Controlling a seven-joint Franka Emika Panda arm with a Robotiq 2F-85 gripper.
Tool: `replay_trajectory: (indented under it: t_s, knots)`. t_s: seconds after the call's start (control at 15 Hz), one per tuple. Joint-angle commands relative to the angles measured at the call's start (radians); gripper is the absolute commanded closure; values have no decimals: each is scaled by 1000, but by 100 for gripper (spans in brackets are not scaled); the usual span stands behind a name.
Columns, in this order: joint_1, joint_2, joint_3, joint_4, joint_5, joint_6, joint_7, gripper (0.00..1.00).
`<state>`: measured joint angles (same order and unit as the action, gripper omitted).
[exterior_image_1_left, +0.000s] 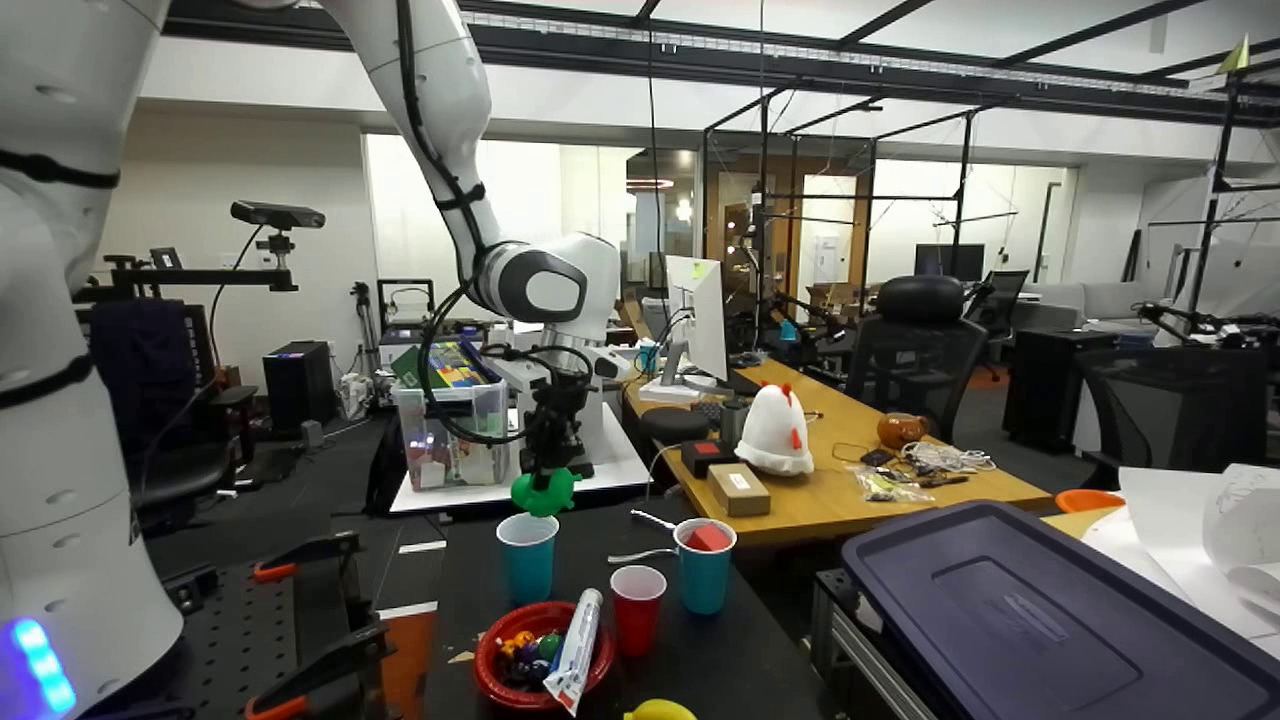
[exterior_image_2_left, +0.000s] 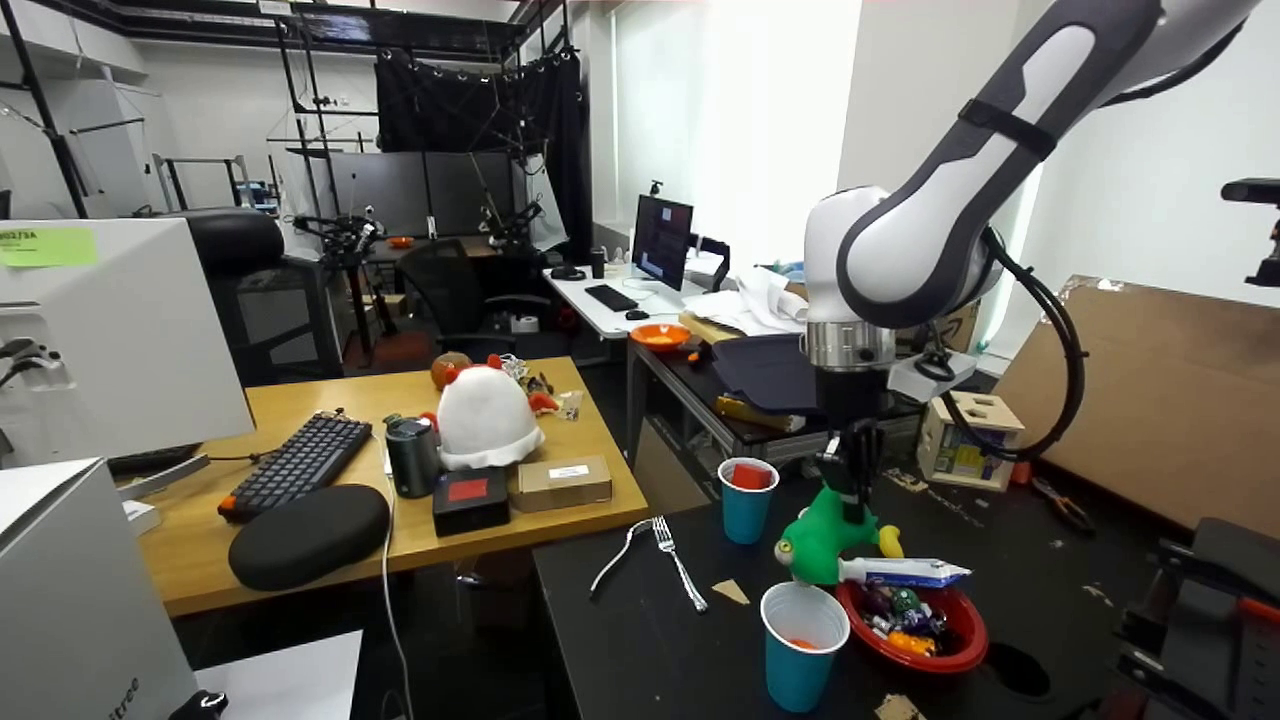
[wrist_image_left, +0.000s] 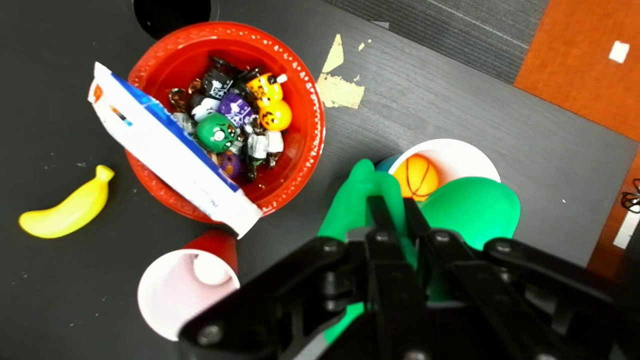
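Green toy (exterior_image_2_left: 825, 540) is pinched in the gripper (wrist_image_left: 395, 207) above the desk (exterior_image_2_left: 650, 650), near a blue cup (exterior_image_2_left: 797, 675) with an orange ball (wrist_image_left: 416, 175) inside. This looks like the carrying step, and the next move likely calls for clearing that cup's rim. A red bowl (wrist_image_left: 314, 125) holds small candy-like pieces (wrist_image_left: 236, 109) beneath a tube (wrist_image_left: 167, 150), and another blue cup (exterior_image_1_left: 706, 580) holds a red block (exterior_image_1_left: 708, 538)
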<state>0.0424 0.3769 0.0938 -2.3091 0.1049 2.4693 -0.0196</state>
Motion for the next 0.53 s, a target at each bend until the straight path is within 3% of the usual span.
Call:
replay_trajectory:
  t_s: [0.0,0.47]
  knots:
    - [-8,35,25,53,31,-60,-33,98]
    - [-5,80,25,104,16,-116,-23,98]
